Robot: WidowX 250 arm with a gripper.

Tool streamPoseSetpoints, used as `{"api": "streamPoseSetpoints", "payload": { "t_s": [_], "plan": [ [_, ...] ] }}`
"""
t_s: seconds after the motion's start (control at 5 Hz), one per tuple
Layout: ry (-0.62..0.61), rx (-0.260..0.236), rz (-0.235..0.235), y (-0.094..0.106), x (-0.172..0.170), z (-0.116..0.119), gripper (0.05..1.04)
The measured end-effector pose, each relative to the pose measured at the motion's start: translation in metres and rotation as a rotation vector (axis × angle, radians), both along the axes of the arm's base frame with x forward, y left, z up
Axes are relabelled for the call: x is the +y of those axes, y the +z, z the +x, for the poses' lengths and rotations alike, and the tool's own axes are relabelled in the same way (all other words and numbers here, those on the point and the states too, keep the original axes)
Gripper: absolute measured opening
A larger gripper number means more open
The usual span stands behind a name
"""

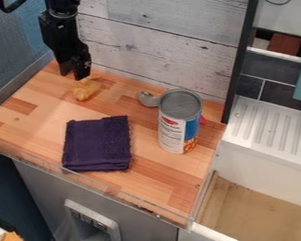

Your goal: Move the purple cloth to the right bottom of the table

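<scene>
Tool (74, 76) slightly parted, empty, near yellow lump (86, 89); can (178, 123), beside spoon (147, 99), stands right of purple cloth (98, 144).

cloth (98, 144): dark purple | can (172, 129): white, blue, orange, red | spoon (147, 99): silver-grey

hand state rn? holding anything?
Hand: open, a gap between its fingertips, holding nothing.
</scene>
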State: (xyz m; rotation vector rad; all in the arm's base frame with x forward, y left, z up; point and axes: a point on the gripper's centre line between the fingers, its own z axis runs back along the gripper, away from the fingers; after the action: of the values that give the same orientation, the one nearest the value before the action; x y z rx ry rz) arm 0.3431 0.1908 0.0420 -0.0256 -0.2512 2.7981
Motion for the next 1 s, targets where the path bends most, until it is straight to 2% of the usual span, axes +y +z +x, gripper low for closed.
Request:
{"api": "streamPoseSetpoints", "payload": {
  "t_s": [0.4,0.6,0.8,1.0],
  "plan": [
    [-0.032,0.058,-0.042,-0.024,-0.012,-0.015,1.001],
    [-0.221,0.080,-0.022,-0.021,-0.017,-0.020,1.001],
    [-0.477,0.099,0.005,-0.023,-0.033,-0.028,1.001],
    [-0.684,0.091,0.019,-0.023,-0.054,-0.039,1.001]
  ]
}}
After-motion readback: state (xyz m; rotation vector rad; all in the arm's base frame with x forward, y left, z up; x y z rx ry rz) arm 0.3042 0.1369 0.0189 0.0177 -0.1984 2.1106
